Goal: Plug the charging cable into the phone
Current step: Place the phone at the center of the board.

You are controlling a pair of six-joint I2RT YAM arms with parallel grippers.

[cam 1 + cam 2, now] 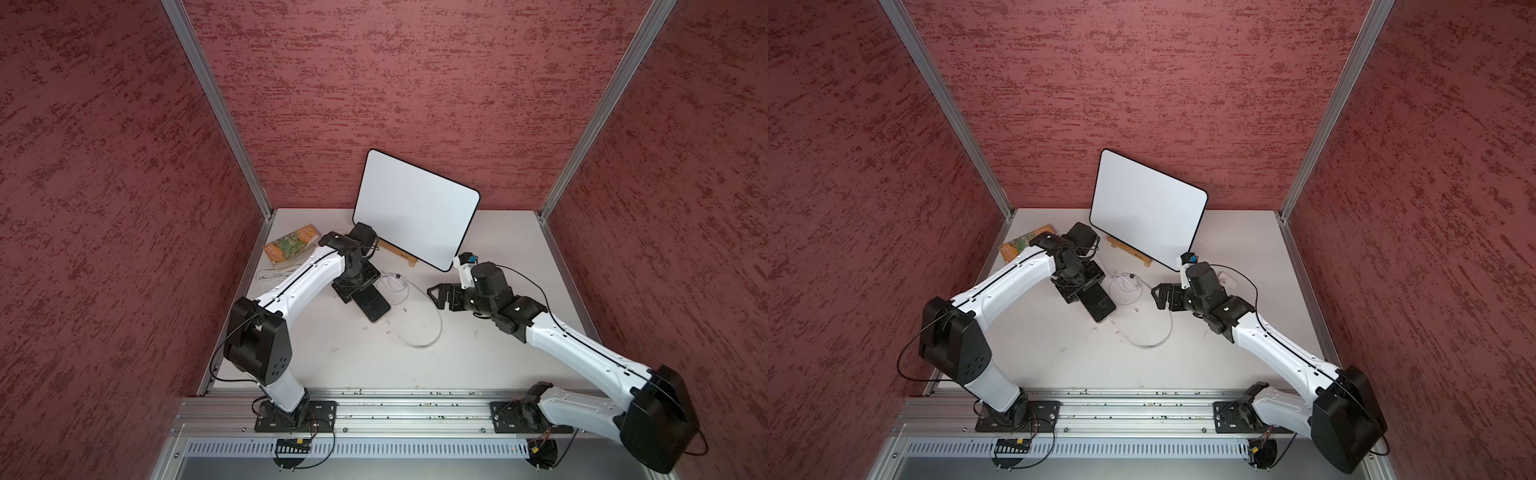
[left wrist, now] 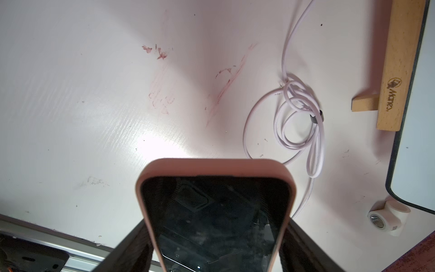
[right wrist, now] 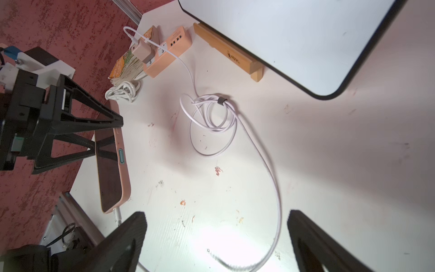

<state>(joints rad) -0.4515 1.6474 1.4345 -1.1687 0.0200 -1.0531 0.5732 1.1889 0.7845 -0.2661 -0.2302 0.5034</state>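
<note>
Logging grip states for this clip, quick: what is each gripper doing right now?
Left gripper: closed on the phone, gripping it across its width.
Right gripper: open, holding nothing.

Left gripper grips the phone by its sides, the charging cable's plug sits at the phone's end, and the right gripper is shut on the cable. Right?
Not the last part: the right wrist view shows the right gripper open and empty, the charging cable lying on the table below it. The left gripper gripping the phone and the plug at its end stand.
</note>
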